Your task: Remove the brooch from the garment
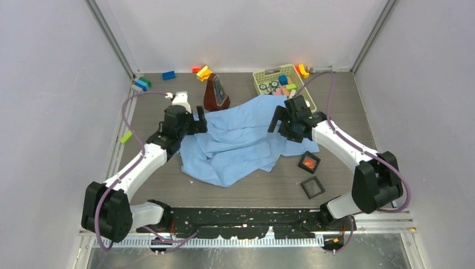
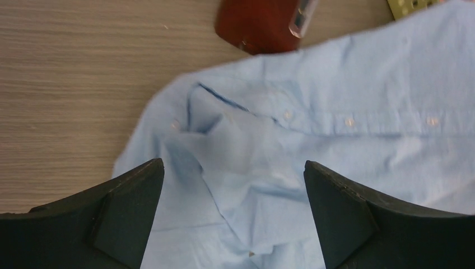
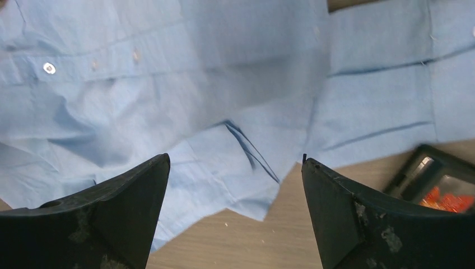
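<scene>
The garment (image 1: pixel 241 143), a light-blue shirt, lies crumpled across the middle of the table. My left gripper (image 1: pixel 200 120) hovers over its left edge, open, with nothing between its fingers; the left wrist view shows folds and a row of buttons of the garment (image 2: pixel 313 129) under the left gripper (image 2: pixel 233 162). Over the shirt's right edge my right gripper (image 1: pixel 276 121) is open too and holds nothing. In the right wrist view the right gripper (image 3: pixel 236 158) spans the hem of the garment (image 3: pixel 224 101) and bare table. The brooch is hidden in all views.
A small black square box (image 1: pixel 308 162) holding something orange-red sits right of the shirt, also the box (image 3: pixel 437 179) in the right wrist view. A black square frame (image 1: pixel 312 187) lies nearer. A brown pyramid-shaped object (image 1: pixel 215 93), a yellow basket (image 1: pixel 262 74) and loose coloured blocks (image 1: pixel 203 73) stand behind.
</scene>
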Robot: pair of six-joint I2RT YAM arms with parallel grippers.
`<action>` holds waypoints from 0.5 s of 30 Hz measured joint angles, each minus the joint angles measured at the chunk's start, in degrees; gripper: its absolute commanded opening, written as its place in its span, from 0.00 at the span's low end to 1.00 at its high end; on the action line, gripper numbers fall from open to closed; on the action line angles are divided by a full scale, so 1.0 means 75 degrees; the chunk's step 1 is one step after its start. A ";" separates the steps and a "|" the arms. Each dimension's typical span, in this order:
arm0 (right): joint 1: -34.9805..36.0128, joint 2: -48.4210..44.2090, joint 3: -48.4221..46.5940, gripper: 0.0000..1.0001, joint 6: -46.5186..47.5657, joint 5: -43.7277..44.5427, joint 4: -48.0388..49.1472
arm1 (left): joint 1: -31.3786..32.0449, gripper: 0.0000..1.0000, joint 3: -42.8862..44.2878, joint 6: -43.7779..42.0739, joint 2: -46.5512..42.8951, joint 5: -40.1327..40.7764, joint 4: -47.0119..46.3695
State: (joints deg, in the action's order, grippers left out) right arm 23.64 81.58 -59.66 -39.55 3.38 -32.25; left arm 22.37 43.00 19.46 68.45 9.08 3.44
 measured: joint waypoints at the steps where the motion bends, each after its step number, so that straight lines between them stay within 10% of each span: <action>1: 0.0020 0.0187 -0.0114 0.94 -0.0067 0.0006 0.0114 | -0.0213 1.00 0.0268 0.0041 0.0093 0.0026 0.0201; 11: 0.0032 0.2031 -0.1274 0.90 -0.0635 0.0988 0.0385 | -0.1845 0.82 0.1542 0.0388 0.2028 -0.0906 0.0959; 15: 0.0015 0.2608 -0.1559 0.28 -0.0799 0.1099 0.0495 | -0.2046 0.43 0.1542 0.0583 0.2722 -0.1647 0.0895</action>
State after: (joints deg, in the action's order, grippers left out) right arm 23.75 101.14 -71.35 -45.54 11.62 -28.53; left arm 7.03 54.57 23.83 88.86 -3.27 10.15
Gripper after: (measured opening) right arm 0.724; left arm 0.702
